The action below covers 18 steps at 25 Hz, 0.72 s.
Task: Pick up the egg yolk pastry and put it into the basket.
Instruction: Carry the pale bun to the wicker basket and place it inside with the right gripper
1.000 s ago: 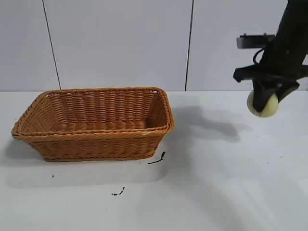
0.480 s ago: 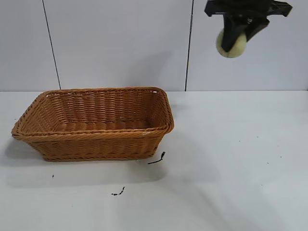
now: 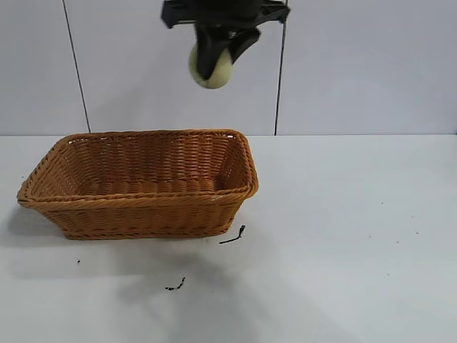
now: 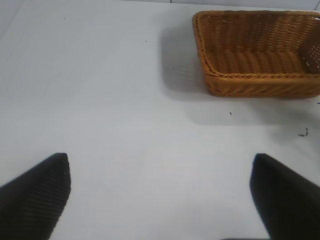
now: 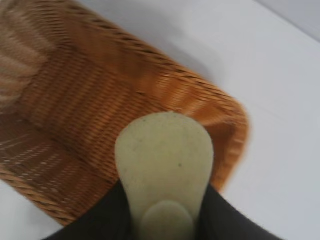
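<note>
The pale yellow-green egg yolk pastry (image 3: 212,69) hangs high in the air, pinched in my right gripper (image 3: 214,61), which is shut on it. It is above the right part of the orange-brown wicker basket (image 3: 143,202). In the right wrist view the pastry (image 5: 165,160) sits squeezed between the black fingers, with the basket's (image 5: 75,100) inside below it. My left gripper (image 4: 160,195) is open over bare table, away from the basket (image 4: 260,82) that lies further off.
The white table (image 3: 343,236) runs to the right and front of the basket. Small black scraps (image 3: 233,236) lie near the basket's front right corner and further forward (image 3: 176,286). A pale panelled wall stands behind.
My right gripper rose from low at the right and swung left with the pastry, ending over the basket. The basket has not moved.
</note>
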Available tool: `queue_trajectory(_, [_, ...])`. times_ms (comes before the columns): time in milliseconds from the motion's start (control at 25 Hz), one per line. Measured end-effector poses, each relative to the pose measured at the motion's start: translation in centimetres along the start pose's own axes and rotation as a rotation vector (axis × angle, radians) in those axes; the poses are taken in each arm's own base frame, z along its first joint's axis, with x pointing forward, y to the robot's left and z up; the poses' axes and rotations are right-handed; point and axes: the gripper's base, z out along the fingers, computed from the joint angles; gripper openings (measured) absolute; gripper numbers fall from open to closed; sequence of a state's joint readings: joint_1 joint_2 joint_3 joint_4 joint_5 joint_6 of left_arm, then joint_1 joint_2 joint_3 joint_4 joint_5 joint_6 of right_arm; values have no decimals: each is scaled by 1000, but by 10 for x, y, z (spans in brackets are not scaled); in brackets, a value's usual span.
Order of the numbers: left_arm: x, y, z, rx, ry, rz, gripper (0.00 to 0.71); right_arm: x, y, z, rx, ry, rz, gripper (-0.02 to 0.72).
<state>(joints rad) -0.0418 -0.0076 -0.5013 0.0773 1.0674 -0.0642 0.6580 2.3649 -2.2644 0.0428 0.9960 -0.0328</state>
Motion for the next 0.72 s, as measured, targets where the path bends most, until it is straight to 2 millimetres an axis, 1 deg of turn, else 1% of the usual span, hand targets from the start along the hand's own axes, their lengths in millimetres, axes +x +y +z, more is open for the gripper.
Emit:
queue_trajectory(160, [0,0,0,0,0,0,696,10,0,39,1,7,25,166])
queue_trajectory(280, [0,0,0,0,0,0,696,20,0,62,3,50,32,166])
queue_trajectory(360, [0,0,0,0,0,0,696,26,-1,72,2,70,33,166])
queue_trajectory(440, [0,0,0,0,0,0,696,28,-1,77,3,76,27,166])
queue_trajectory(600, [0,0,0,0,0,0,696,27,-1,77,2,64,22,169])
queue_trajectory(640, [0,0,0,0,0,0,696,27,-1,77,0,65,23,183])
queue_trajectory(720, [0,0,0,0,0,0,696,28,-1,77,0,77,23,262])
